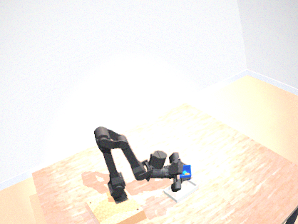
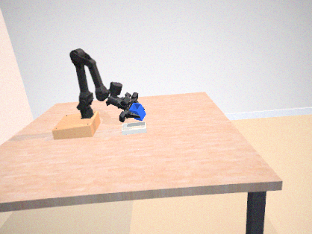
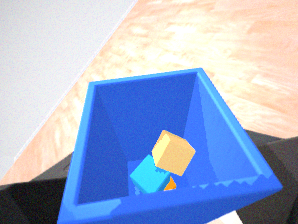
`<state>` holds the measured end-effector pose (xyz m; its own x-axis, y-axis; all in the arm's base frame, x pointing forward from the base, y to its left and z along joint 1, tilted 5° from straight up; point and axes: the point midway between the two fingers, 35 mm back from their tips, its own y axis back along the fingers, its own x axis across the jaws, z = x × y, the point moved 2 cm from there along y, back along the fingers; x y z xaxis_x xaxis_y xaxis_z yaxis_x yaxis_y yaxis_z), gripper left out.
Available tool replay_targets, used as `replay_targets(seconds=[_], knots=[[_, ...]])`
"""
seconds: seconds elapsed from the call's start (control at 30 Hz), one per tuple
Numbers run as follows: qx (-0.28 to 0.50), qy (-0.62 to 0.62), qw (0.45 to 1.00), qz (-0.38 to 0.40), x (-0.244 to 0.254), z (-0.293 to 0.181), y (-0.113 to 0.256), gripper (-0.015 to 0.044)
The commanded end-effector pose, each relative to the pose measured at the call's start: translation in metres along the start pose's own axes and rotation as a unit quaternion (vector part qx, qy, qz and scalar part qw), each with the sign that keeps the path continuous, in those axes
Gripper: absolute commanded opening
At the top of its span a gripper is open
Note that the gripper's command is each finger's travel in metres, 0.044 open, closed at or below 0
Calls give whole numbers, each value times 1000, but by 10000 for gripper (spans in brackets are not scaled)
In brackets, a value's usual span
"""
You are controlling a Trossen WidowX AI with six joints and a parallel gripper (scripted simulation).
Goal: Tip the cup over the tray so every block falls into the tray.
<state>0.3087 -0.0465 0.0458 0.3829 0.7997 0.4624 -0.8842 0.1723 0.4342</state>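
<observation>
ok so the top cam's sitting high & off to one side, looking down at a slant w/ the wall filling its upper half. The exterior one's standing back past the near table edge, facing across the table (image 1: pixel 228 160) (image 2: pixel 149 156) (image 3: pixel 240 45) to the far wall, a bit above tabletop ht. Both are showing the whole arm (image 1: pixel 112 164) (image 2: pixel 82 78) + tray (image 1: pixel 172 195) (image 2: pixel 134 130). Wrist cam's riding v. close, peering into the cup (image 1: pixel 187 170) (image 2: pixel 138 112) (image 3: pixel 145 110), table & wall behind.

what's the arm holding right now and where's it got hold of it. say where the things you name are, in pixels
The square blue cup (image 1: pixel 187 166) (image 2: pixel 137 112) (image 3: pixel 145 110), gripped by two opposite side walls between the jaws.
</observation>
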Motion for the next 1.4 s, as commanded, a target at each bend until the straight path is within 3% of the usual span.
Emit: replay_targets(seconds=[0.0,0.67,1.37], knots=[[-4,-37,999,1,1,1,0,0],[-4,-252,968,2,1,0,-2,0],[-3,-466,885,3,0,-1,-3,0]])
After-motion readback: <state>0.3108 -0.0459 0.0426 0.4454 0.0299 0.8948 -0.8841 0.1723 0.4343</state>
